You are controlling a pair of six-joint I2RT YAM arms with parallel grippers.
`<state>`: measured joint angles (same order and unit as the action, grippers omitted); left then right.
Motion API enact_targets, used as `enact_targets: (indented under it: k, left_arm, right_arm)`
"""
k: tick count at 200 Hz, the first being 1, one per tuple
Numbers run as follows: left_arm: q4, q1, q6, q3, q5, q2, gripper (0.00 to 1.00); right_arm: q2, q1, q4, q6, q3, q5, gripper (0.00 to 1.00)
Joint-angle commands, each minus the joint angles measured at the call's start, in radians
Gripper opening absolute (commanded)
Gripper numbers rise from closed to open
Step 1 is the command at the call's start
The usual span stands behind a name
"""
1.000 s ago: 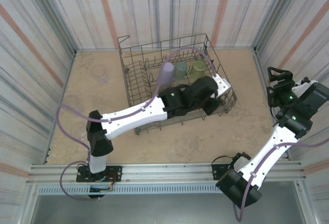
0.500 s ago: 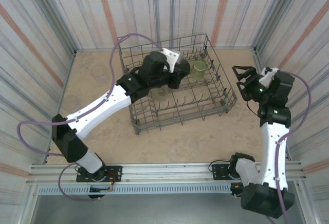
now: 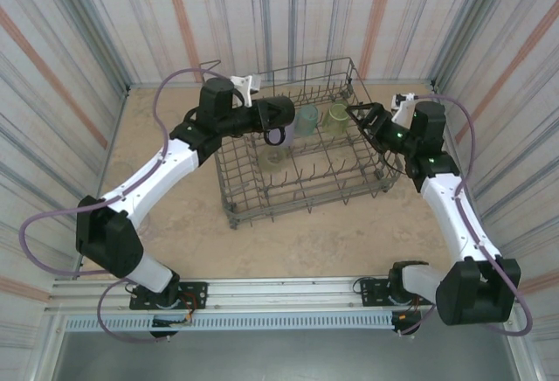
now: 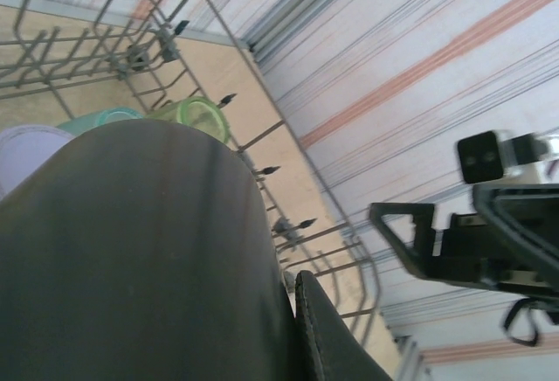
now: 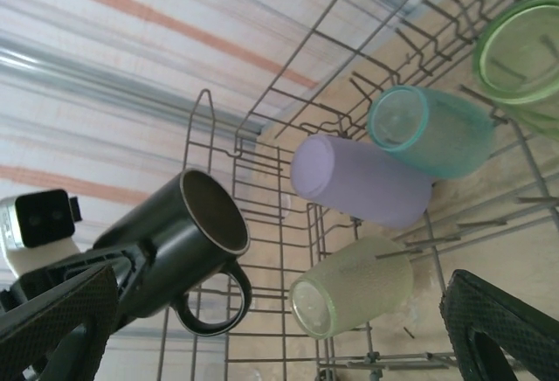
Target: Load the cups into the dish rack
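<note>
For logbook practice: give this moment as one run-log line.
left tool: shut on dark cup over dish rack | right tool: open | in rack: lavender cup, teal cup, yellow-green cups

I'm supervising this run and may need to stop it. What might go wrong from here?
The dark cup, gripped in the left gripper, hangs beside the lavender cup; lowering it could knock that one. The open right gripper hovers at the dish rack rim nearby, so the arms might collide.

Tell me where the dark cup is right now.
In the right wrist view the dark cup is left of centre, gripped by the left claw over the rack's far side, just left of the lavender cup.
</note>
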<state>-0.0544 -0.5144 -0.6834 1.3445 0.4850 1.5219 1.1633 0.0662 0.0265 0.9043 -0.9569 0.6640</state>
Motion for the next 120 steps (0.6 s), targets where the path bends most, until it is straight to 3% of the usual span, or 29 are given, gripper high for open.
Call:
enact_targets:
  k: [1, 30, 69, 120]
  left_arm:
    - [0.220, 0.019, -0.125, 0.018, 0.156, -0.034, 0.00]
    - [0.257, 0.031, -0.181, 0.037, 0.227, 0.011, 0.00]
    - [0.499, 0.050, -0.357, 0.020, 0.358, 0.089, 0.00]
    - [0.702, 0.057, -0.481, 0.009, 0.425, 0.159, 0.00]
  right_arm:
    - [0.023, 0.041, -0.123, -0.043, 0.004, 0.046, 0.99]
    - [0.063, 0.083, -0.176, -0.047, 0.004, 0.064, 0.99]
    - [0.122, 0.132, -0.293, 0.001, 0.003, 0.092, 0.99]
    - [0.172, 0.173, -0.369, 0.024, -0.013, 0.103, 0.99]
